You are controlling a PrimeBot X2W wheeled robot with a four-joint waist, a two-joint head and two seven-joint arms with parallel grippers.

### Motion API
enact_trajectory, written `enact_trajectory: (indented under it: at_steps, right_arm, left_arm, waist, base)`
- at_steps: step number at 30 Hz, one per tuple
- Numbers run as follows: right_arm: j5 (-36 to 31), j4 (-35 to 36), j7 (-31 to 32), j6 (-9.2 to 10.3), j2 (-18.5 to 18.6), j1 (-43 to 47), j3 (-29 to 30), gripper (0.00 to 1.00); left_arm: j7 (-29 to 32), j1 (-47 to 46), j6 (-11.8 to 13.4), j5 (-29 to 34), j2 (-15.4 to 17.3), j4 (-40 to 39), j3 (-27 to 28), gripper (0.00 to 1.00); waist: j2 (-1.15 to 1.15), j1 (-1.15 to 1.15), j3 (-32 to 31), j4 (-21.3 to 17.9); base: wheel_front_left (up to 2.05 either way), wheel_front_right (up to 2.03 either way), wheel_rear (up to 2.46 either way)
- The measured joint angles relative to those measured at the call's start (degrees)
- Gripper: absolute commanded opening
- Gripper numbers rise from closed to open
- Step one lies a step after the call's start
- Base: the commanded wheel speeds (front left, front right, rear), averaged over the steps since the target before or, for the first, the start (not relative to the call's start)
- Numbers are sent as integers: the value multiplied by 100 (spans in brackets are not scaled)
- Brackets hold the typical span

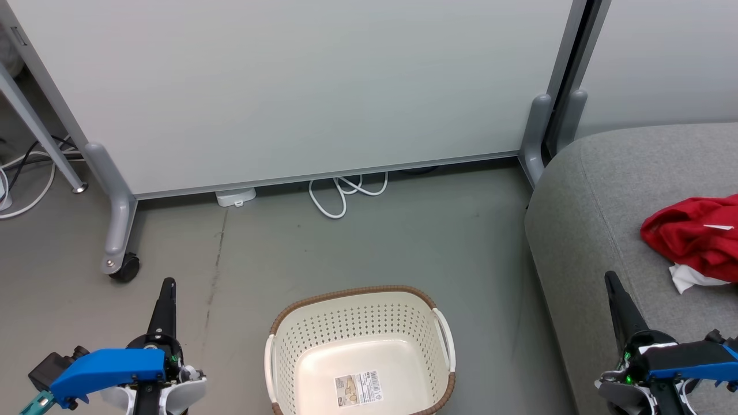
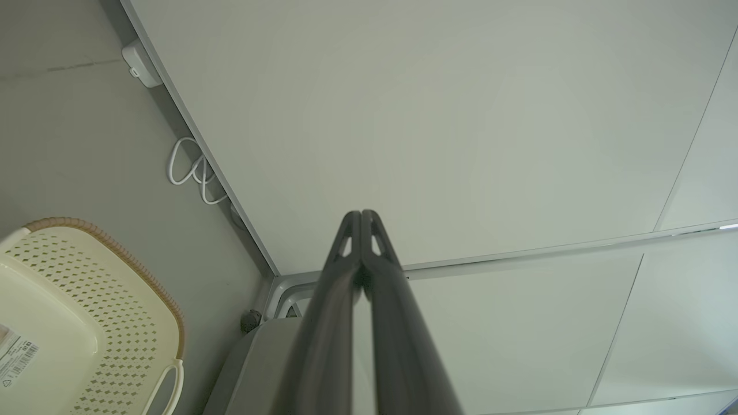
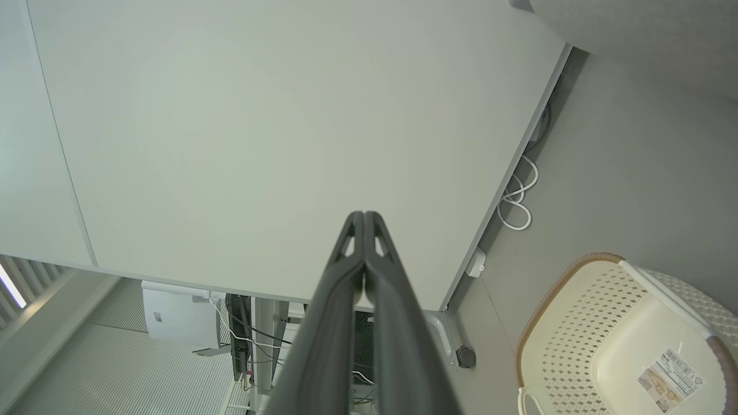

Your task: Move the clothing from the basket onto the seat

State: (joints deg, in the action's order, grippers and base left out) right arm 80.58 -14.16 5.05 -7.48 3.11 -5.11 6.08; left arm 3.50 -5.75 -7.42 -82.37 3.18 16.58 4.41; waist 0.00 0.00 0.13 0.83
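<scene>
Evidently the job looks not yet done: the basket (image 1: 357, 320) on the floor (image 1: 403, 230) shows only its bare labelled bottom, since the clothing (image 1: 695, 239) lies bunched far right on the seat (image 1: 594, 190). The left gripper (image 1: 168, 285) and right gripper (image 1: 611, 281) flank the basket, fingers pressed together, carrying nothing. The red heap sits beyond and right of the right gripper, apart from it.

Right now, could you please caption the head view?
Empty basket on the floor, red clothing on the grey seat, left gripper and right gripper with jaws shut.
</scene>
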Motion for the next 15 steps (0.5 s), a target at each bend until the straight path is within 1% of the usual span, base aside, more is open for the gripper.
enact_trajectory:
  at_steps: [15]
  right_arm:
    - [641, 1, 78, 0, -8, -52, 24, 0]
  left_arm:
    - [171, -5, 0, -541, -18, -138, 107, 0]
  waist:
    - [0, 0, 2, -43]
  base:
    - [0, 0, 0]
